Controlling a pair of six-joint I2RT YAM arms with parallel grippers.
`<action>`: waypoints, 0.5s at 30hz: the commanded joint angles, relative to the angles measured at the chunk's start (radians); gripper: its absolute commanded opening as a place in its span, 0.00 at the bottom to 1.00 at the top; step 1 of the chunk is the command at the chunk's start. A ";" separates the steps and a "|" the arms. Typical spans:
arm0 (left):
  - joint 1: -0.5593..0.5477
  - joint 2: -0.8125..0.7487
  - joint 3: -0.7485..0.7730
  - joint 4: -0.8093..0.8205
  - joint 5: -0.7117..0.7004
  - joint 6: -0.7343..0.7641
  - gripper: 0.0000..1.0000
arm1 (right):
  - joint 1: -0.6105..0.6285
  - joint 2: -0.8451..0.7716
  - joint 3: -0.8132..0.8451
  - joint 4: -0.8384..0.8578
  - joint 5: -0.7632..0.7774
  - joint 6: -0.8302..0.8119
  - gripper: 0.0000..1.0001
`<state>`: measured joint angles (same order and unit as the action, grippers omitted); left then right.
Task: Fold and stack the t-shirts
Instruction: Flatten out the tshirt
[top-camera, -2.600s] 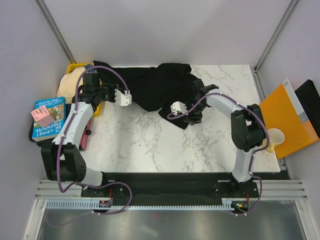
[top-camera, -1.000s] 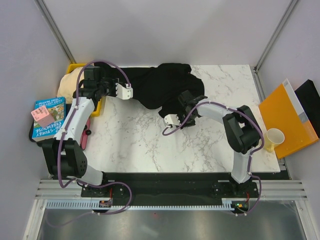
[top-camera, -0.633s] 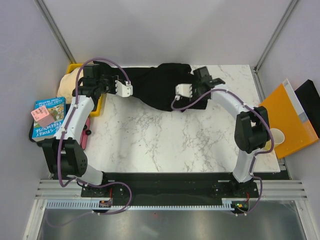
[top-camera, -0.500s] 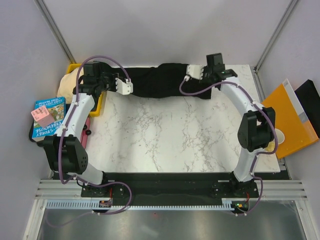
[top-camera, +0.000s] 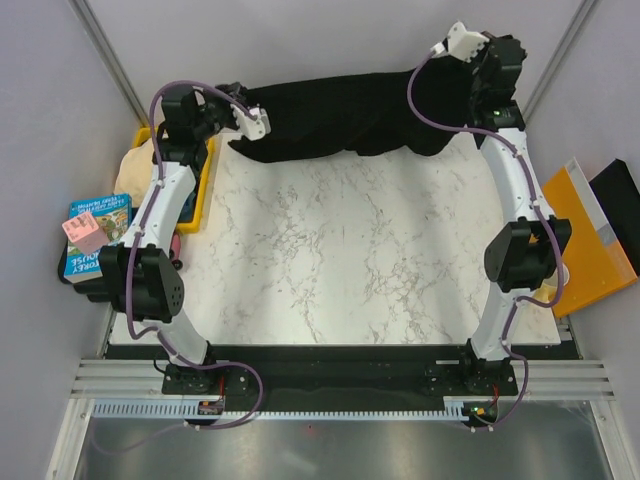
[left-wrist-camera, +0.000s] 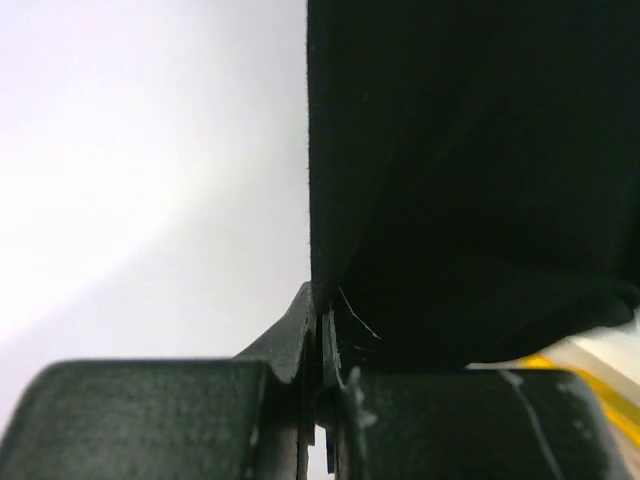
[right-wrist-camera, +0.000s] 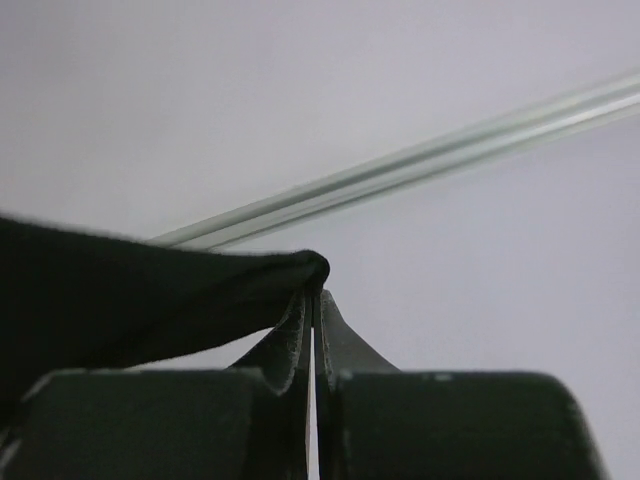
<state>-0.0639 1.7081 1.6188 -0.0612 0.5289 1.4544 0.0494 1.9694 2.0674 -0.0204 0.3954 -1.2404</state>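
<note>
A black t-shirt (top-camera: 345, 125) hangs stretched in the air along the far edge of the marble table (top-camera: 340, 260), held at both ends. My left gripper (top-camera: 243, 108) is shut on its left end, and in the left wrist view the left gripper (left-wrist-camera: 320, 300) pinches the dark t-shirt (left-wrist-camera: 470, 180). High at the back right, my right gripper (top-camera: 445, 58) is shut on the other end. The right wrist view shows the right gripper (right-wrist-camera: 315, 295) clamping a folded edge of the t-shirt (right-wrist-camera: 130, 290) in the air.
A yellow bin (top-camera: 205, 175) with a beige cloth (top-camera: 135, 170) stands at the back left, and a book (top-camera: 95, 235) lies beside it. An orange folder (top-camera: 580, 240) and a paper cup (top-camera: 550, 275) sit off the right edge.
Both arms rose and moved to the back, pulling the bunched t-shirt off the table into a taut band. The right gripper swung from mid-table to the back right corner.
</note>
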 joint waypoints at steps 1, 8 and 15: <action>0.006 -0.001 0.116 0.361 0.055 -0.071 0.02 | -0.045 -0.050 0.059 0.241 0.071 0.022 0.00; -0.007 -0.074 0.086 0.592 0.190 -0.012 0.02 | -0.075 -0.162 0.050 0.317 0.002 0.027 0.00; -0.007 -0.401 -0.152 0.239 0.267 0.044 0.02 | -0.077 -0.447 -0.217 0.243 -0.104 0.070 0.00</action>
<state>-0.0784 1.5379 1.5436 0.3401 0.7349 1.4399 -0.0116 1.7149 1.9697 0.1722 0.3305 -1.1919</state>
